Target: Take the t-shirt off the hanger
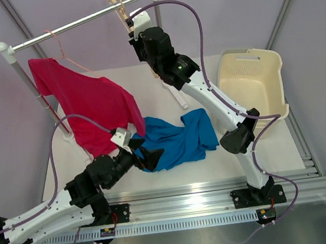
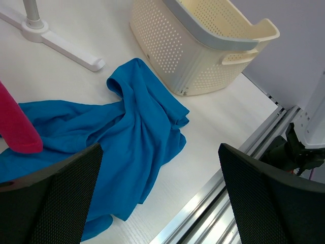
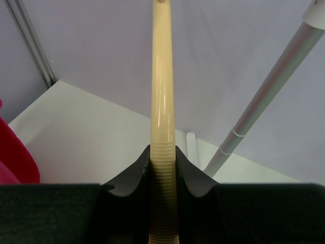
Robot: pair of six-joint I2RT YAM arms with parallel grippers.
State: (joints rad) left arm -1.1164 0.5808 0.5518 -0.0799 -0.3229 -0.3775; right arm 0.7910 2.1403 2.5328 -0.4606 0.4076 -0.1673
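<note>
hangers two, cream hanger [image 1: 116, 6], pink hanger [image 1: 75, 62]; t-shirts [image 1: 180, 139] [image 1: 89, 104] two; basket [image 1: 223, 76] one

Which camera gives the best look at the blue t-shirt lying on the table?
The top external view: the blue t-shirt shows almost whole, crumpled flat. The left wrist view shows it closer, with clear folds, but cropped. The right wrist view misses it.

Bright, even overhead light, soft faint shadows, sharp focus, glossy streak along cream hanger [image 3: 163, 119]
</note>
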